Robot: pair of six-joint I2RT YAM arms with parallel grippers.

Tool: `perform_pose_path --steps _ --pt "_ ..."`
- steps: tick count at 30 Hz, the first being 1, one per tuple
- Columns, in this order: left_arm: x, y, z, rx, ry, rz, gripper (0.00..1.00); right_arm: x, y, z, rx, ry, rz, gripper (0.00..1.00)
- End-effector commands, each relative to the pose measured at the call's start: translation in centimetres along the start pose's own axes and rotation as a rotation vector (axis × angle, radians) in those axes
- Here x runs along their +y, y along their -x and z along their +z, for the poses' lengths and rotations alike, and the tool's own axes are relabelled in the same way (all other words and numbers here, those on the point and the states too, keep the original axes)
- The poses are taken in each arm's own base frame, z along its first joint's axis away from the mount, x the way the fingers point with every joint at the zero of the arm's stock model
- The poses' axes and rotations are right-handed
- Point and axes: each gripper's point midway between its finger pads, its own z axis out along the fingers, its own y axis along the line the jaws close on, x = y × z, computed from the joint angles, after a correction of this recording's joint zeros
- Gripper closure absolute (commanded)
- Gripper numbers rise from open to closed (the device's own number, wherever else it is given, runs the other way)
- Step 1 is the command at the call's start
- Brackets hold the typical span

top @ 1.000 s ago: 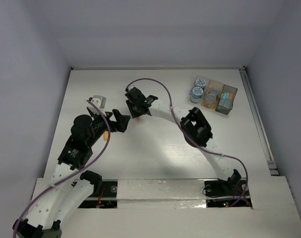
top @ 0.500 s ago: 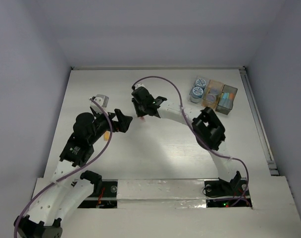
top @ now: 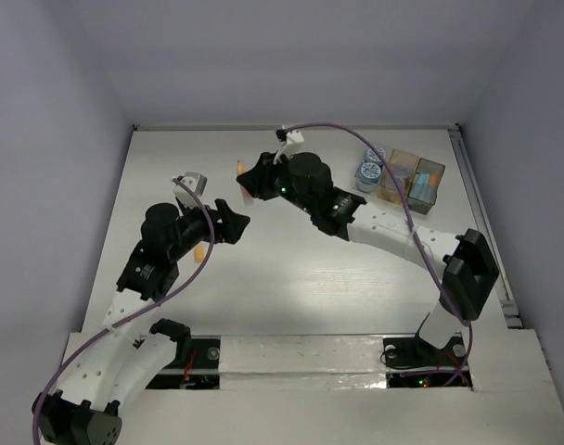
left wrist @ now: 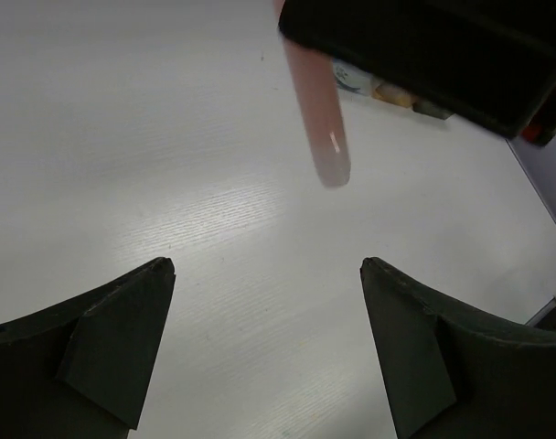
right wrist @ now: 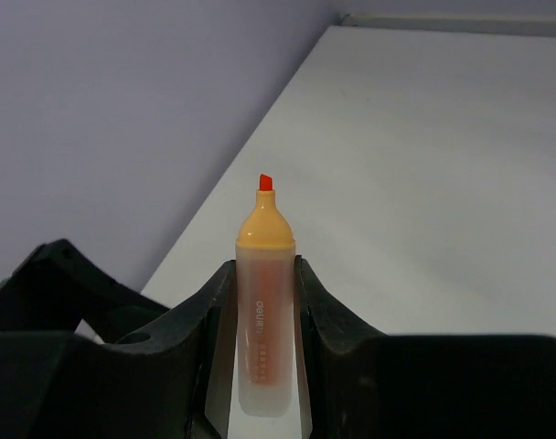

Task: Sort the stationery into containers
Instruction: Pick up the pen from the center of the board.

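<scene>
R gripper (right wrist: 264, 267) clamped on the orange marker (right wrist: 264, 306), around the middle of the barrel, tip pointing away from the wrist. It's up off the table (top: 291, 287), well left of the amber box (top: 390, 195).

L gripper (left wrist: 267, 265) is spread wide w/ nothing in it, just below and beside the marker, further left of the amber box. The barrel end hangs straight into L's wrist view, so prob a handover or regrip setup. Can't confirm.

Count:
- boxes x2: amber, plus grey box (top: 417, 206) touching its right side
- rolls x2 outside, far roll (top: 375, 155) and near roll (top: 366, 173), both tight against amber's left wall
- poss 1 more roll inside amber; grey has bluish/green bits, can't count
- markers x1, the held one
- small orange bit (top: 200, 252) on the table far left of amber, under L arm; cap or eraser, can't tell
</scene>
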Motion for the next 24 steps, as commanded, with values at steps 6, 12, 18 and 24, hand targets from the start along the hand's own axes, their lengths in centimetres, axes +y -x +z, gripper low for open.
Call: perform_pose_path --steps 6,12,18,24 --pt "-1.6 1.6 -0.5 -0.076 -0.08 0.01 0.33 3.9 -2.2 0.5 -0.009 0.109 0.068 0.97" --pt "-1.1 1.2 0.0 -0.051 -0.062 0.005 0.48 5.6 -2.5 -0.5 -0.004 0.174 0.105 0.97" --pt "-0.8 1.7 -0.2 -0.071 -0.04 0.01 0.62 7.0 -3.0 -1.6 0.016 0.239 0.128 0.97" --pt "-0.8 1.5 0.0 -0.061 -0.042 0.014 0.72 8.4 -2.9 -2.2 0.017 0.319 0.179 0.97"
